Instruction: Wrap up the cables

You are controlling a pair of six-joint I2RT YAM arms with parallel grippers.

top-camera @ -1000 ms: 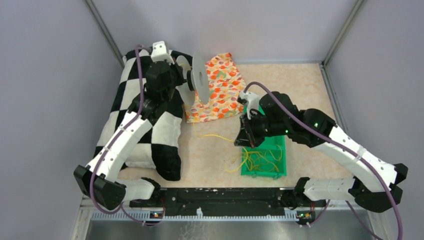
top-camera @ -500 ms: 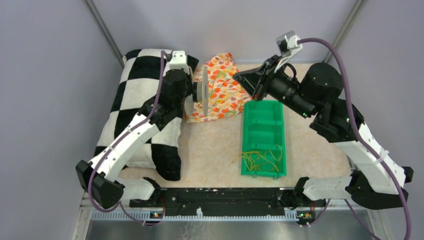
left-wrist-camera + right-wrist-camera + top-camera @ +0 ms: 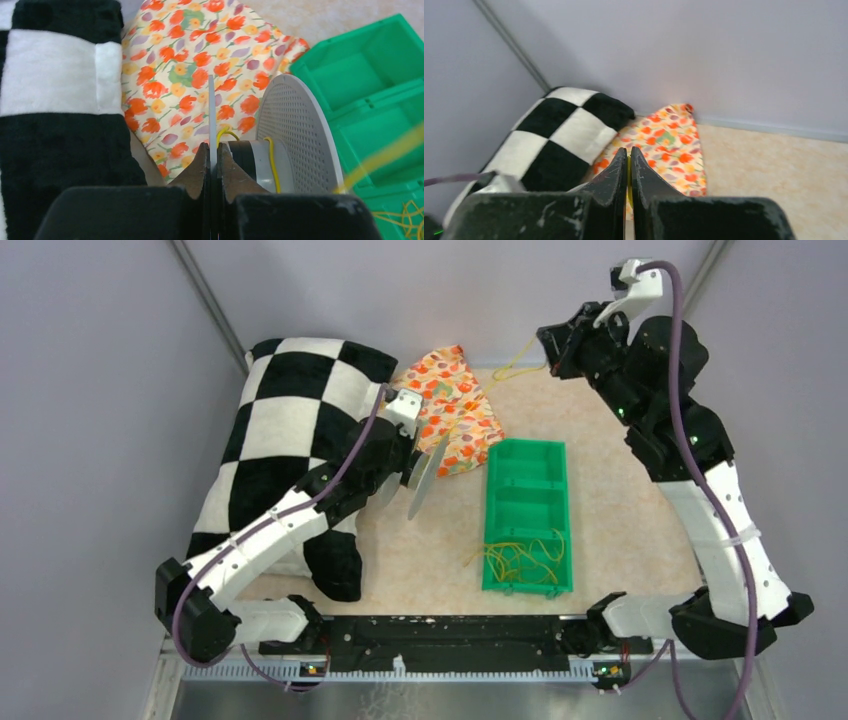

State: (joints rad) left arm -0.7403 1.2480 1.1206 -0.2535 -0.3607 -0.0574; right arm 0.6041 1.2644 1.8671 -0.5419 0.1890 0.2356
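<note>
My left gripper (image 3: 212,150) is shut on the thin flange of a grey spool (image 3: 292,130), held over the floral cloth beside the green tray; it also shows in the top view (image 3: 420,480). A yellow cable (image 3: 271,157) runs round the spool's hub. My right gripper (image 3: 628,152) is shut on a yellow cable, raised high at the back right (image 3: 556,348). The taut strand (image 3: 510,370) runs from it down toward the spool. The other yellow cables (image 3: 520,558) lie in loose loops in the near end of the green tray (image 3: 527,465).
A black-and-white checkered pillow (image 3: 290,400) lies at the left, under my left arm. An orange floral cloth (image 3: 455,410) lies at the back middle. The enclosure's grey walls stand close behind and beside my right gripper.
My right gripper has risen and swung from the tray to the back right, pulling a yellow strand taut. My left gripper has moved nearer and rightward with the spool, tilting it.
</note>
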